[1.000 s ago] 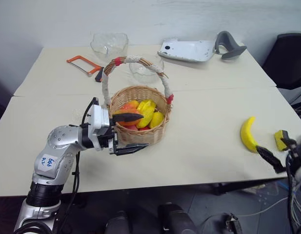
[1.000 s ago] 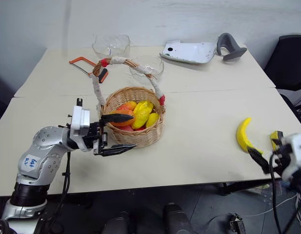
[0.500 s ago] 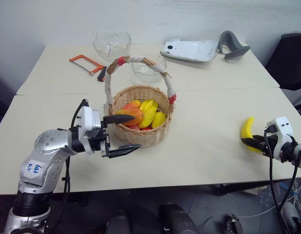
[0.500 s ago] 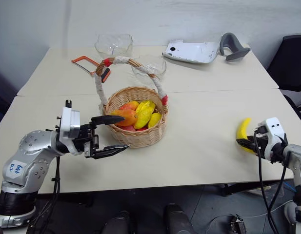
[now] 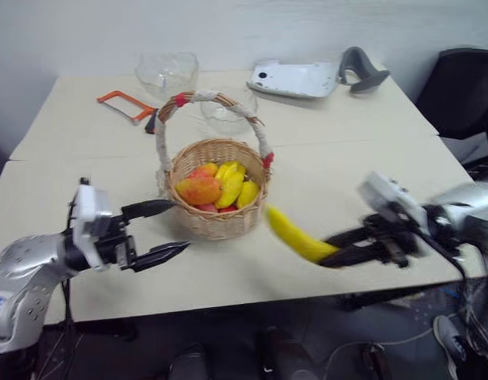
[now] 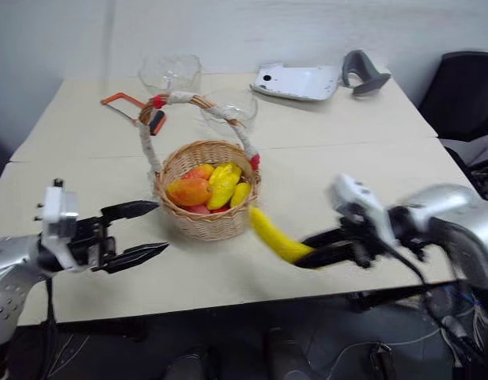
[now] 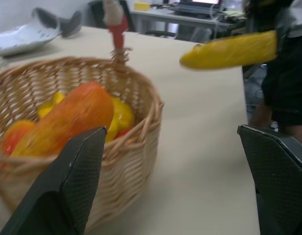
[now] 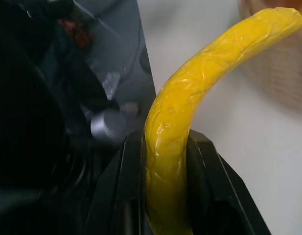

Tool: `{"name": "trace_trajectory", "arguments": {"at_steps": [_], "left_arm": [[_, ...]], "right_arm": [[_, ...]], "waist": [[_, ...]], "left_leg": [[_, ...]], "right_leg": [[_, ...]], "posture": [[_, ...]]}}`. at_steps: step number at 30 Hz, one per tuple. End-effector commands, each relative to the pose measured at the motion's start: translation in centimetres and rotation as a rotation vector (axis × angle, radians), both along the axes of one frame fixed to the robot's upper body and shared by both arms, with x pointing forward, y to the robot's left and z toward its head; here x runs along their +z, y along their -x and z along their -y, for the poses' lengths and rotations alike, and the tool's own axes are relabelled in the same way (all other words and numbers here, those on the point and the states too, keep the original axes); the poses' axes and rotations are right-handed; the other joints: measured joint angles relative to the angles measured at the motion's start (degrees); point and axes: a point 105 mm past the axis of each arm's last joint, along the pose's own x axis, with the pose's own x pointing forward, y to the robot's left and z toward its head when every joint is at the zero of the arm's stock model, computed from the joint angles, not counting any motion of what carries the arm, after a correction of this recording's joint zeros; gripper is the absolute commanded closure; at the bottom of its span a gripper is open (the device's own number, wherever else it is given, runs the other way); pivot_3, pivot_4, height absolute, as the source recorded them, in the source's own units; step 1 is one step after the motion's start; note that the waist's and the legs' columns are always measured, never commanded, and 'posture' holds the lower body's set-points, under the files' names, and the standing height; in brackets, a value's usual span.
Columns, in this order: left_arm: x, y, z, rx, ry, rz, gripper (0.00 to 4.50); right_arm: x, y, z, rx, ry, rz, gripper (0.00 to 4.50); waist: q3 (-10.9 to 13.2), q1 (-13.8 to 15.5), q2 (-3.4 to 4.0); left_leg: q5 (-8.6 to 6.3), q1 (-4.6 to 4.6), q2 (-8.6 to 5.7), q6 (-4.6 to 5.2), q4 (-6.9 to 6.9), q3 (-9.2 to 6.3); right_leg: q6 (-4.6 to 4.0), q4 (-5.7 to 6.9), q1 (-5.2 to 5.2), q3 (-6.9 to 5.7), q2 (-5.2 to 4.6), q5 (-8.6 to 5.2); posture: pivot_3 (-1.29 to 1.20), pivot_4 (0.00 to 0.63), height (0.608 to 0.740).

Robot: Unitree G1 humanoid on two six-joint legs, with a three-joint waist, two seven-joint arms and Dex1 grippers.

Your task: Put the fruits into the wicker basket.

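Carrying the banana (image 5: 295, 235) across the lower middle of the frame, clamped at one end by the right gripper (image 5: 338, 252), free tip reaching toward the basket (image 5: 214, 226) but not yet over its rim. Judged light, stiff and glossy, so probably slippery; grip near one end leaves a long overhang that could swing, a hold nearer the middle would likely sit steadier. In the right wrist view, fingers (image 8: 136, 191) pressed on both sides of the ridged yellow skin.

At lower left, left gripper (image 5: 158, 229) empty, fingers spread wide, just beside the basket's near wall, not touching as far as can be told.

At frame centre, basket on the table (image 5: 338, 158), already holding a mango (image 5: 198, 190), a starfruit (image 5: 228, 184) and another yellow fruit (image 5: 247, 194).

Toward the top: two glass bowls (image 5: 166, 73), an orange hacksaw (image 5: 125, 107), a white and grey device (image 5: 295, 78).

No readable brands or writing on the task's things.
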Motion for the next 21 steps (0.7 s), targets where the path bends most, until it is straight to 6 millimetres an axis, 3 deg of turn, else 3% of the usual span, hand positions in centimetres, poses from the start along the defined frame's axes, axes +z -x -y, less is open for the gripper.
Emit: {"name": "trace_trajectory", "arguments": {"at_steps": [1,5,9,11,14,16,17,19,21], "left_arm": [[0.5,0.0,-2.4,0.142,0.057,0.03,0.0],[-0.7,0.5,-2.9,0.189,0.051,-0.003,0.0],[-1.2,1.0,-2.1,0.185,0.053,-0.007,0.0],[-1.2,1.1,-1.9,0.187,0.059,-0.003,0.0],[-1.2,1.1,-1.8,0.188,0.06,-0.002,0.0],[-1.2,1.1,-1.8,0.189,0.061,0.0,0.0],[-1.1,1.1,-1.8,0.188,0.06,0.002,0.0],[-1.0,1.1,-1.8,0.187,0.06,0.006,0.0],[-0.9,1.1,-1.7,0.183,0.061,0.012,0.0]], "right_arm": [[1.6,-3.8,-4.4,-0.134,-0.101,0.165,3.85],[3.0,-7.2,-8.5,-0.259,-0.182,0.263,3.85],[2.8,-10.8,-9.3,-0.418,-0.166,0.454,3.85],[3.5,-10.9,-9.5,-0.429,-0.212,0.464,3.12],[4.2,-9.0,-9.5,-0.328,-0.241,0.507,2.25],[4.0,-5.4,-8.7,-0.119,-0.241,0.528,1.5],[3.7,-3.3,-8.0,-0.016,-0.253,0.469,1.18],[3.5,-1.1,-6.3,0.071,-0.273,0.329,0.52],[3.3,-0.3,-4.2,0.066,-0.257,0.206,0.52]], "waist": [[-0.02,0.1,-0.03],[-0.07,0.6,-0.1],[-0.16,0.57,-0.24],[-0.15,0.42,-0.23],[-0.15,0.25,-0.23],[-0.15,0.34,-0.23],[-0.15,0.52,-0.23],[-0.15,0.49,-0.23],[-0.15,0.44,-0.23]], "left_leg": [[0.0,-0.12,-0.01,-0.01,0.01,0.02],[0.26,-1.34,-0.05,-0.3,0.28,0.06],[0.23,-1.92,-0.06,-0.22,0.39,-0.02],[0.21,-2.0,-0.08,-0.18,0.41,0.02],[0.22,-2.01,-0.06,-0.21,0.4,0.1],[0.24,-2.01,-0.04,-0.22,0.37,0.08],[0.24,-2.0,-0.04,-0.22,0.34,0.04],[0.23,-1.96,-0.04,-0.2,0.3,-0.04],[0.17,-1.92,-0.03,-0.1,0.33,-0.06]], "right_leg": [[-0.01,0.06,-0.19,0.01,-0.01,0.0],[-0.04,0.49,-1.49,0.01,-0.09,-0.02],[-0.03,0.4,-1.95,0.01,-0.15,-0.01],[-0.02,0.36,-2.0,0.02,-0.16,-0.01],[-0.02,0.44,-2.1,0.03,-0.13,-0.01],[-0.02,0.48,-2.13,0.04,-0.09,-0.01],[-0.02,0.49,-2.12,0.01,-0.07,-0.01],[-0.02,0.48,-2.07,-0.02,-0.07,0.0],[-0.02,0.4,-1.9,-0.02,-0.08,0.0]], "posture": [[0.0,0.15,0.74],[0.0,0.15,0.74],[0.0,0.15,0.74],[0.0,0.15,0.74],[0.0,0.15,0.74],[0.0,0.15,0.74],[0.0,0.15,0.74],[0.0,0.15,0.74],[0.0,0.15,0.74]]}}
